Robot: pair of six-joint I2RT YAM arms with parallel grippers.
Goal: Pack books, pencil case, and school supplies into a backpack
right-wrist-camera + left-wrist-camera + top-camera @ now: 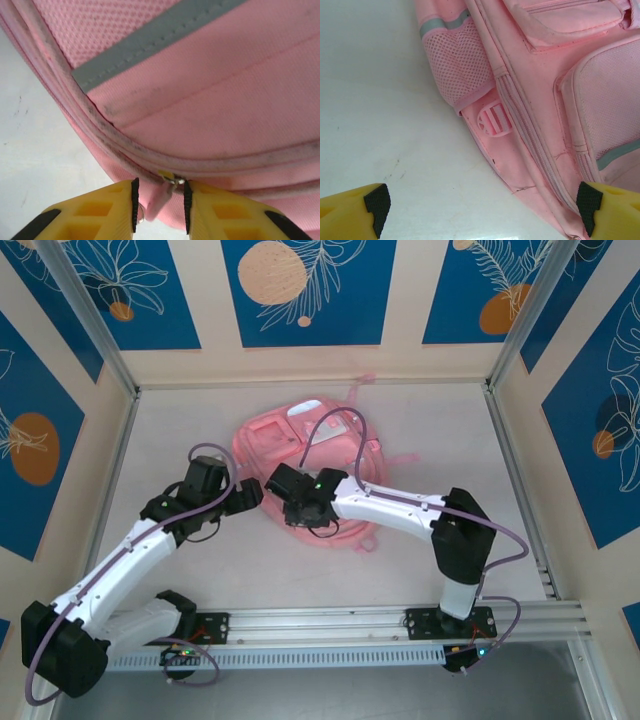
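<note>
White tabletop (pixel 370 100); zip pull (pixel 161 200) of backpack (pixel 225 110) between right fingers (pixel 100 212), pinch uncertain, presumably to run zip; left fingers (pixel 350 212) spread, empty

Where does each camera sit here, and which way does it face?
Top external: above and behind the robot, looking down on the table and backpack; left arm and right arm show.
Left wrist: on the left arm, facing the backpack's mesh side pocket; left gripper open wide.
Right wrist: on the right arm, close on the zip seam; right gripper straddles the zip pull.
Shared: the pink backpack in all three.
</note>
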